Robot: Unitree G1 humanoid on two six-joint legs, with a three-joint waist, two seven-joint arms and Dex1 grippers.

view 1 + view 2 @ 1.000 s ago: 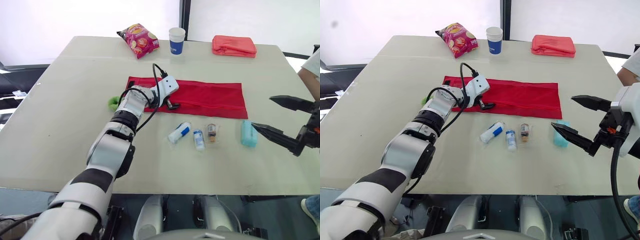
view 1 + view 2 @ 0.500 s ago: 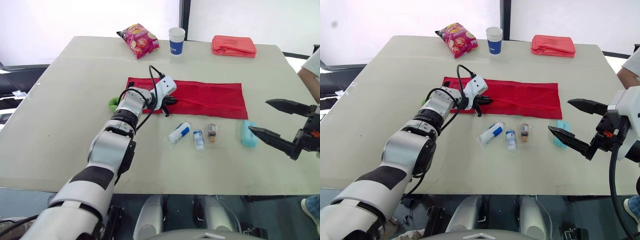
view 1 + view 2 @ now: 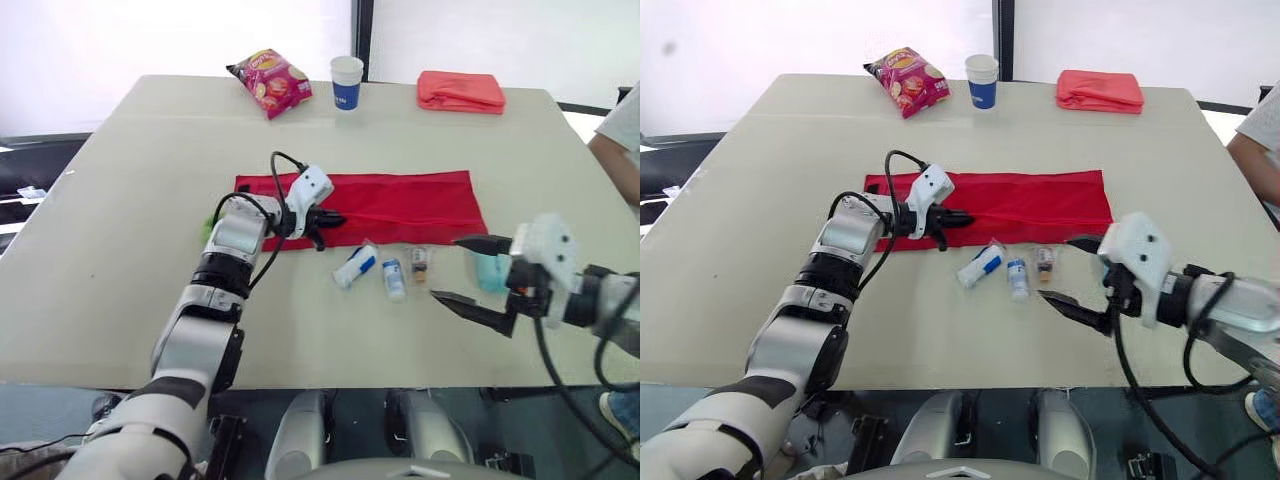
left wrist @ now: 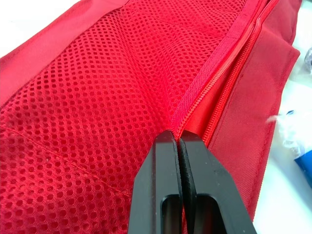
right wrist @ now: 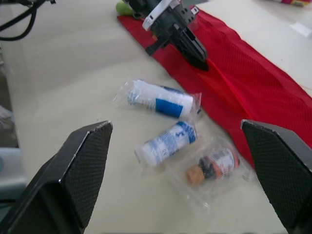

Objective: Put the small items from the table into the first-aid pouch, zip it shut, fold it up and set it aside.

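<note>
swung inward, the right end effector (image 3: pixel 444 268) gapes empty while the left end effector (image 3: pixel 332 218) pinches the pouch (image 3: pixel 410 195).

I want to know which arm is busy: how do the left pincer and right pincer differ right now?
The left pincer is shut, pinching the red pouch by its zip edge; the right pincer is wide open and holds nothing. The left pincer lies low on the pouch; the right pincer hangs facing the wrapped small items, touching none. Both have two black fingers.
</note>
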